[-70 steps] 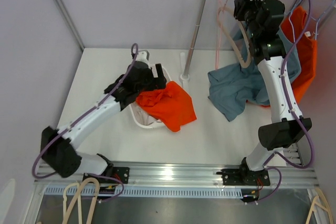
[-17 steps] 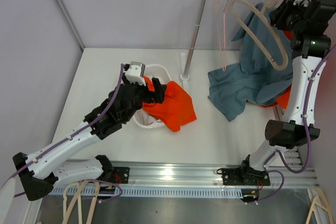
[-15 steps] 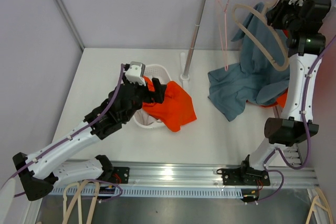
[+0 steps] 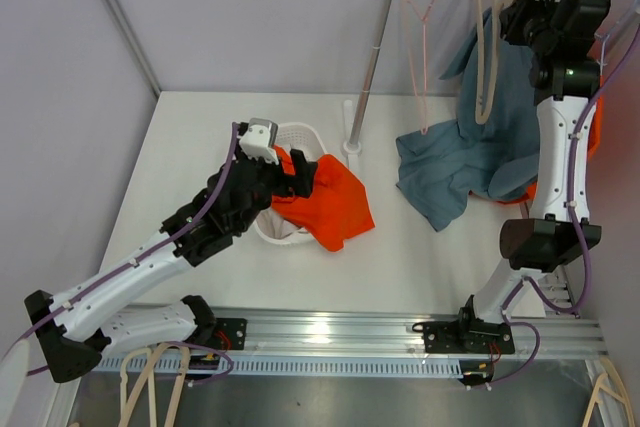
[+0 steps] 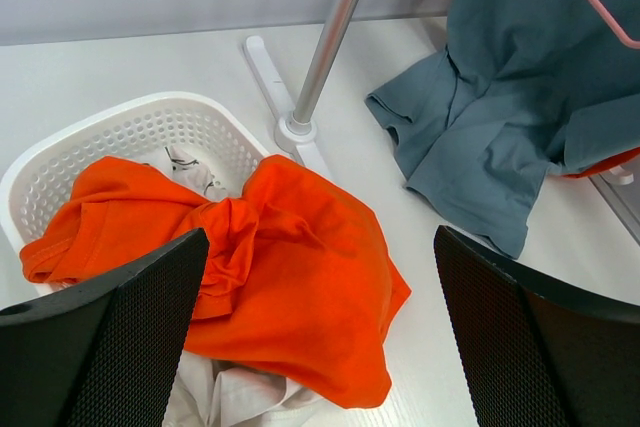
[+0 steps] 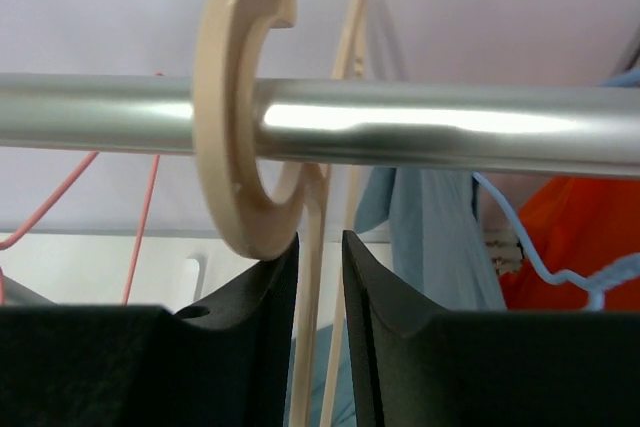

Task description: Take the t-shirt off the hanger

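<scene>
The right pincer (image 6: 320,282), nearly closed, clamps the neck of the hanger (image 6: 232,117) hooked over the rail (image 6: 450,127), the t-shirt (image 4: 450,172) trails onto the worktop (image 4: 200,137) with bare surface along its near hem, and the left pincer (image 5: 320,342) gapes wide, empty, above the basket (image 5: 130,132).

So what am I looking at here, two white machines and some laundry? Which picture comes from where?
These are two robot arms bolted to a white table. One picture looks down from above; the other two come from a camera on each wrist, so the black shapes are that arm's own fingers. The left arm hovers with open fingers over a white plastic laundry basket holding an orange t-shirt. The right arm reaches up to the silver metal rail, its fingers closed on a beige wooden hanger hooked there. A grey-blue t-shirt droops down onto the table.
</scene>
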Action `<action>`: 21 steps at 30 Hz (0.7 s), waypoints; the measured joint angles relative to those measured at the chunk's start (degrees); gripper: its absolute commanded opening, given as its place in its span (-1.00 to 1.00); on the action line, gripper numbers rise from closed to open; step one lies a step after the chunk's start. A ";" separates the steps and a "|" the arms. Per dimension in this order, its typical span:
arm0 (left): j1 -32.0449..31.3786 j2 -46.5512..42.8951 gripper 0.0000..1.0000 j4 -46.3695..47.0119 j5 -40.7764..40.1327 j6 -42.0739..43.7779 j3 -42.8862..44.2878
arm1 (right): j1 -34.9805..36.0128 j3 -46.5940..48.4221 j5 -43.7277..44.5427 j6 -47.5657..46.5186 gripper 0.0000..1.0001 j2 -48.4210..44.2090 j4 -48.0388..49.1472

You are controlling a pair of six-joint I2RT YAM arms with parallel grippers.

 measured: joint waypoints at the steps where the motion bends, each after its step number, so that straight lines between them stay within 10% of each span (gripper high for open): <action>1: 0.00 0.00 0.99 0.02 0.00 0.02 -0.13 | 0.39 -0.04 -0.07 -0.09 -0.45 0.13 0.50; 21: 0.00 0.22 0.99 0.50 -0.15 1.01 -0.92 | 5.62 -3.72 1.09 -2.73 -0.43 1.90 6.91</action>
